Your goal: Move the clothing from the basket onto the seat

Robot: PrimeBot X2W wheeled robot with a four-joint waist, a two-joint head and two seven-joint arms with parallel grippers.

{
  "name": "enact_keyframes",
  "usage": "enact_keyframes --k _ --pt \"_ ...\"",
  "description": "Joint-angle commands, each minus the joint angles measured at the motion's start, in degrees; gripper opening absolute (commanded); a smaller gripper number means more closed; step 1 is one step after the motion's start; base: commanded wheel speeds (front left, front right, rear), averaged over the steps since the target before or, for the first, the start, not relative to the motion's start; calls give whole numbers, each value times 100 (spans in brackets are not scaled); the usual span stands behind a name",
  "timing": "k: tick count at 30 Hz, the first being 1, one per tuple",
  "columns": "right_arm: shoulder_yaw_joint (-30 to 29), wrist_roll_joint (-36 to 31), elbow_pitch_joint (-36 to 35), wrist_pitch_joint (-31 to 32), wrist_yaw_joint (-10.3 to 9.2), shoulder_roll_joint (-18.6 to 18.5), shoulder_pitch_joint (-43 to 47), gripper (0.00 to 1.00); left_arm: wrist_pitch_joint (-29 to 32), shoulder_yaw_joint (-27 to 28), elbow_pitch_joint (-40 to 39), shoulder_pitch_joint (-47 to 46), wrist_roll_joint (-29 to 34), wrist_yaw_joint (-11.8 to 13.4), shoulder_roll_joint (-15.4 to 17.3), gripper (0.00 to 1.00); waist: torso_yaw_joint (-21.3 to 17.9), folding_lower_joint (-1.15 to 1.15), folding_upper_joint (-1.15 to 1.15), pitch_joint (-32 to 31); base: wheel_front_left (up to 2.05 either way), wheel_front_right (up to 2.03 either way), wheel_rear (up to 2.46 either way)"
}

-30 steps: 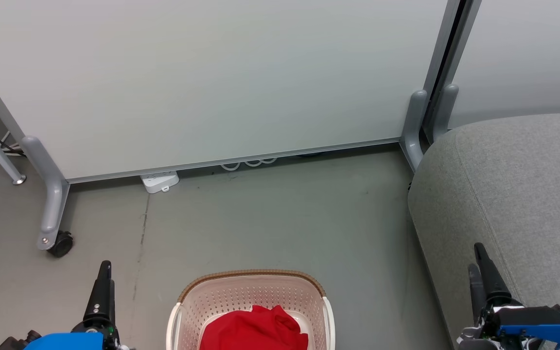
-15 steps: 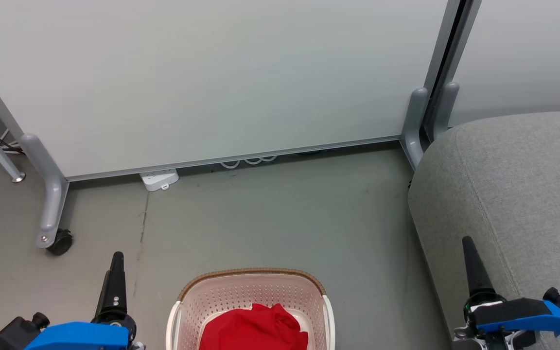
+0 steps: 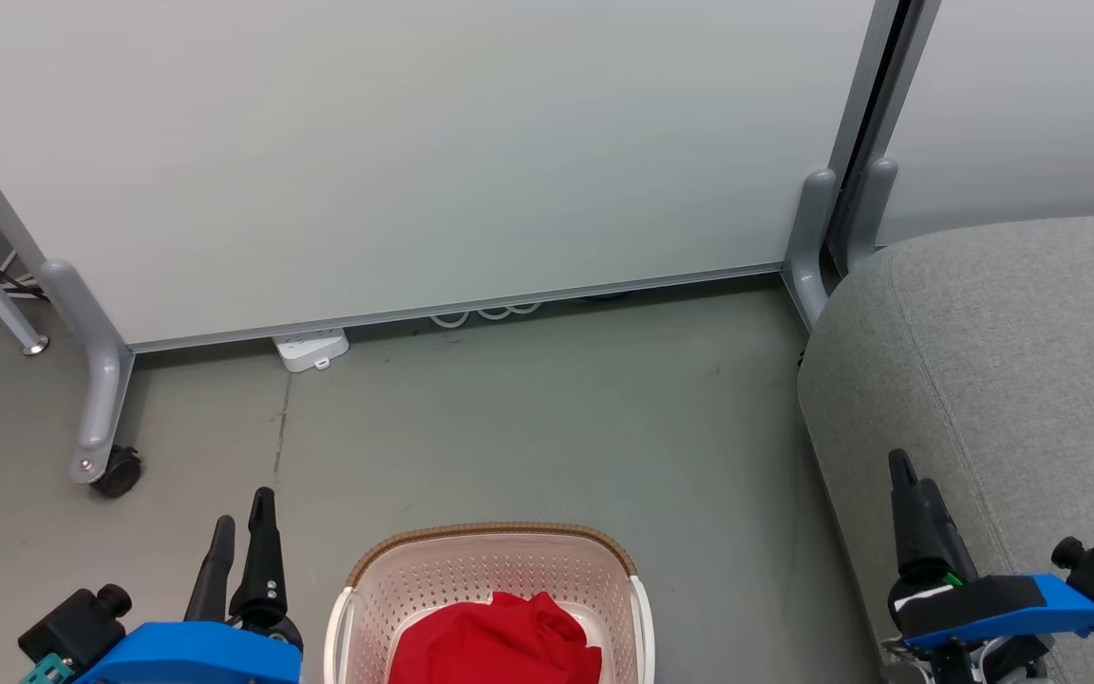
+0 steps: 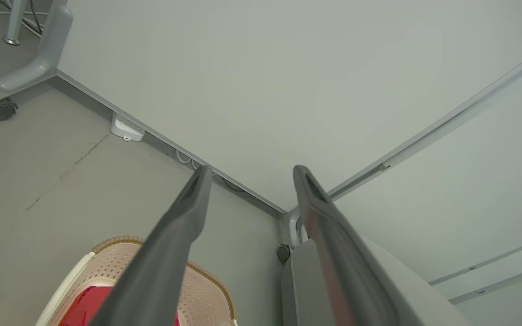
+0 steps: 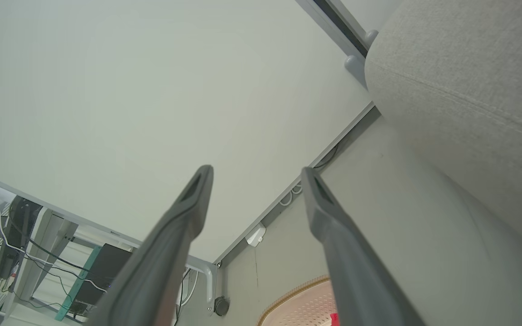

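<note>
The cream-white basket with a brown rim stands on the floor at the bottom centre of the head view, a crumpled red garment inside it. The grey seat fills the right side. My left gripper hovers open left of the basket, nothing between its fingers. My right gripper is open over the seat's front edge, also empty. The left wrist view shows the basket and red cloth below the fingers, the seat to the right. In the right wrist view lie the seat and basket rim.
A pale partition panel on grey feet with a castor closes off the back. A white power strip and cables lie at its base. Grey floor stretches between the basket and the panel.
Both arms have rolled at the wrist, so each gripper now shows two separate fingers. The left gripper has shifted right, towards the basket; the right has edged left.
</note>
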Motion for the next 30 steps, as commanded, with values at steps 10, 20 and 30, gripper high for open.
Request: enact_keyframes --k 10,20,30 --pt "82 -943 -177 -103 0 -22 -161 100 -216 -108 -81 -175 925 61 53 100 3 0 0 13 0 0 0" --pt "120 -1648 -228 -184 0 -25 -170 100 -378 -192 -81 -195 1600 91 57 100 2 0 0 28 0 0 0" --pt "121 -2333 -259 -237 0 -27 -151 100 -531 -270 -39 -212 2144 91 56 100 5 0 0 41 0 0 0"
